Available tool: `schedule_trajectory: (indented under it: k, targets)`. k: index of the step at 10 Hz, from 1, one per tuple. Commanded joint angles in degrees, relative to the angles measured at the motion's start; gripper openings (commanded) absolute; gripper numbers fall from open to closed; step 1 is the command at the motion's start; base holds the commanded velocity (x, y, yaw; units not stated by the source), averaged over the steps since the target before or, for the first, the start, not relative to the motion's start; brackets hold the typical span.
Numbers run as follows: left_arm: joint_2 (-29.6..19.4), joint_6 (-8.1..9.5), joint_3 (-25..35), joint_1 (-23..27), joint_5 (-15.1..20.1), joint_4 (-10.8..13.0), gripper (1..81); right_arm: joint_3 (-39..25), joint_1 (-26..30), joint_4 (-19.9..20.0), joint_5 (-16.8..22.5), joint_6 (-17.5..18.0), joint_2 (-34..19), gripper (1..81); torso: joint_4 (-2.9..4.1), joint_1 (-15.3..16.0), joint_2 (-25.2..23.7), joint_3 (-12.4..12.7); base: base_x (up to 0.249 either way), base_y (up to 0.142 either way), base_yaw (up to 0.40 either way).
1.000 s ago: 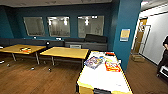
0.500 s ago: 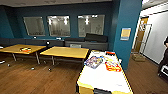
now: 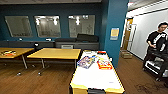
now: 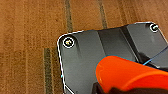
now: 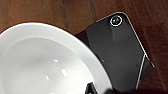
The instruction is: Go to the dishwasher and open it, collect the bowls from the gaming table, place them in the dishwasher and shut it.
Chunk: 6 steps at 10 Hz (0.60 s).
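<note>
Bowls: white bowl (image 5: 47, 62) by right wrist, orange bowl (image 4: 130, 75) by left.

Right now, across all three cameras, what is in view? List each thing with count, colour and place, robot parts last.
White-topped table: one, white top with yellow edge, directly ahead in the head view.
Colourful flat items: a few, mixed colours, on the far part of that table; what they are cannot be told.
Wooden tables: two, yellow-brown tops, to the left on the wood floor.
Windows: three, in the dark blue back wall.
Notice: one, pale yellow, on the blue pillar.
Person: one, dark top, at the right by a dark cart.
Orange bowl: one, close up in the left wrist view, above brown floor.
White bowl: one, close up in the right wrist view.
Robot's dark plate: under each bowl in the wrist views.
</note>
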<state>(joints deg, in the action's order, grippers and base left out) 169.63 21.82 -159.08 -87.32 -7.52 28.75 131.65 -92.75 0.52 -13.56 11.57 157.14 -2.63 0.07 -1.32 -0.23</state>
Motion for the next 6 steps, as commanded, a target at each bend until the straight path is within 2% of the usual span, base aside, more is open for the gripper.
schedule_trajectory:
  k: [1, 6]
  targets:
    - [-0.52, -0.11, -0.27, 2.63, 2.42, 0.61, 1.0, 0.27, 2.34, -0.52, 2.13, -0.14, -0.66, 1.0, 0.0, 0.0, 0.0, 0.0, 0.0, 0.0, -0.385]
    - [0.18, -0.11, -0.27, 2.99, 2.69, 0.61, 1.0, 6.59, 2.25, -0.35, 2.22, 0.21, 2.24, 1.0, 0.0, 0.0, 0.0, 0.0, 0.0, 0.0, -0.385]
